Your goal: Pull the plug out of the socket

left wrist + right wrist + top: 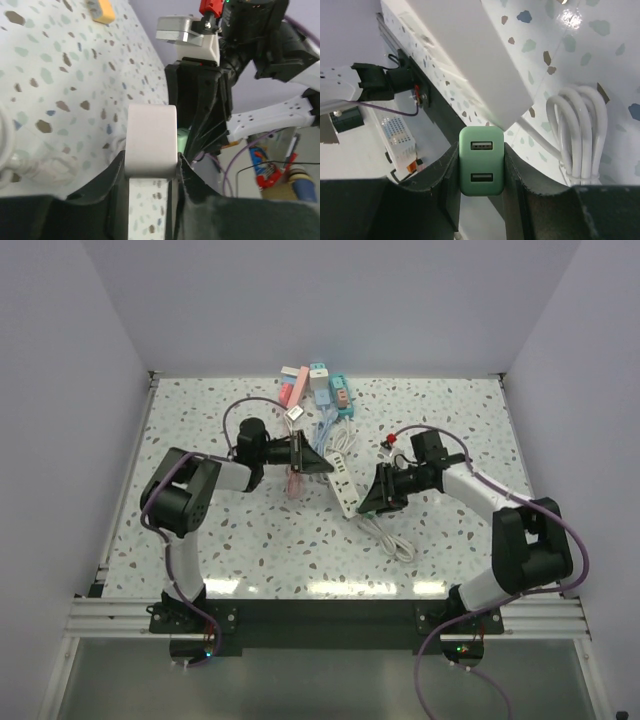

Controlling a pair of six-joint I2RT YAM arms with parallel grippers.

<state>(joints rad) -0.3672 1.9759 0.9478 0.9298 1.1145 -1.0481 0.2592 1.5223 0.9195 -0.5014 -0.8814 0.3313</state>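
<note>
A white power strip (343, 483) lies slantwise at the table's middle. My left gripper (318, 462) is shut on its far end, and the left wrist view shows the white strip (150, 135) clamped between my fingers. My right gripper (368, 502) is at the strip's near end, shut on a green USB plug (481, 167) with two ports facing the camera. The strip's white body (470, 60) runs away just behind the plug. The plug's prongs are hidden, so I cannot tell whether they sit in the socket. A sliver of green (183, 140) shows past the strip in the left wrist view.
The strip's white cord (395, 540) lies coiled near the right gripper and also shows in the right wrist view (580, 135). A pile of coloured adapters and cables (318, 388) sits at the back centre. A pink item (294, 485) lies under the left gripper.
</note>
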